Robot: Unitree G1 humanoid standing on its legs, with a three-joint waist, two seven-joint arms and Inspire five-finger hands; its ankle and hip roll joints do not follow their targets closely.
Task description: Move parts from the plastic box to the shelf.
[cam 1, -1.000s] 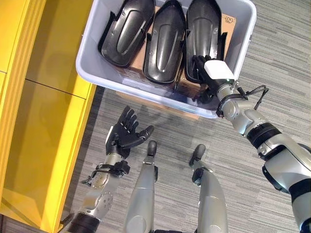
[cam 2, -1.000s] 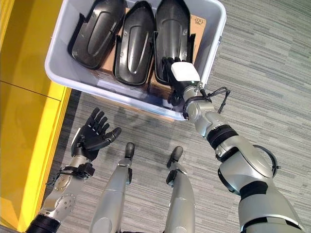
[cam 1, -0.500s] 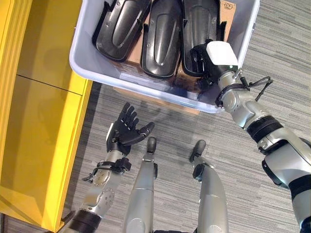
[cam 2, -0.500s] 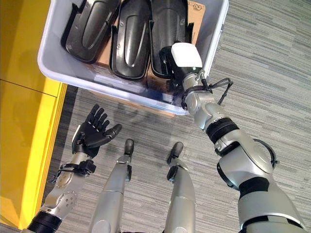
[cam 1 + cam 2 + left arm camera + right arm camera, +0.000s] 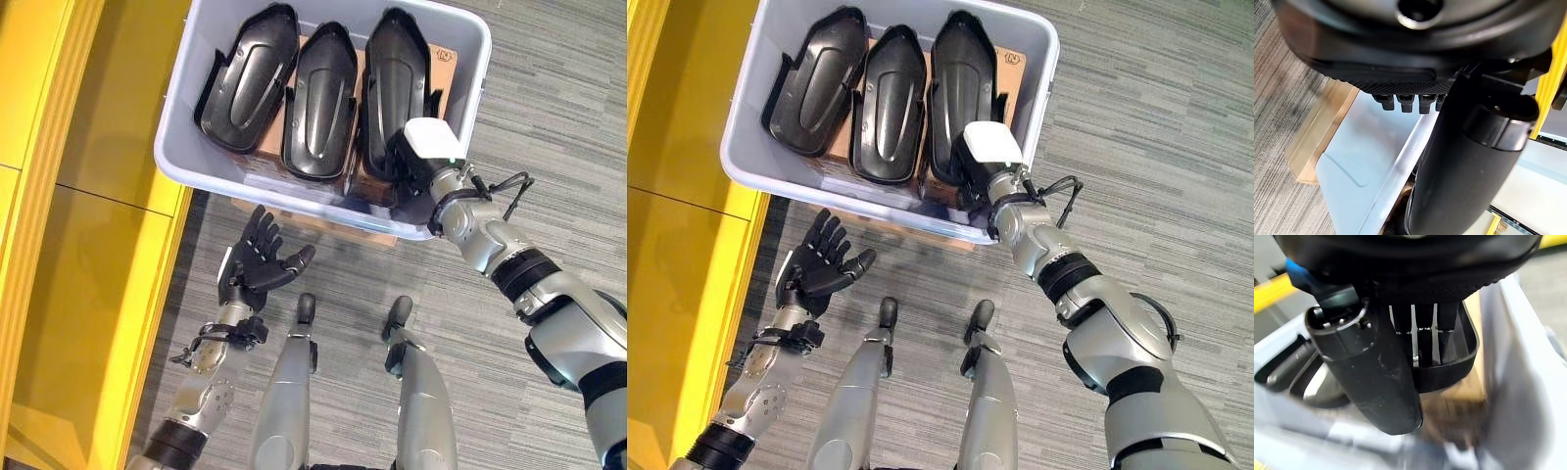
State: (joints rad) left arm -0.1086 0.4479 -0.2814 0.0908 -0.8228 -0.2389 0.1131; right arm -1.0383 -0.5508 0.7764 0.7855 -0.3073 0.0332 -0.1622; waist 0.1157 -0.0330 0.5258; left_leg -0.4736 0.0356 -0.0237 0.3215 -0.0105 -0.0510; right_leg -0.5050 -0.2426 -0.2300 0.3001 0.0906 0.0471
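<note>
Right hand (image 5: pixel 411 162) sits over the near end of the rightmost black part (image 5: pixel 397 83) in the plastic box (image 5: pixel 460 147); contact point hidden behind the white wrist block. Right wrist view: fingers (image 5: pixel 1425 333) reach the part's rim, grip unclear, near box wall blurred. Cardboard (image 5: pixel 443 54) under parts mostly covered.

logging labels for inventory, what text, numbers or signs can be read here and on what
Small dark printed mark on the cardboard under the black parts in the plastic box: too small to read.
Black parts, plastic box walls, yellow shelf, right hand, left hand: no readable text.
</note>
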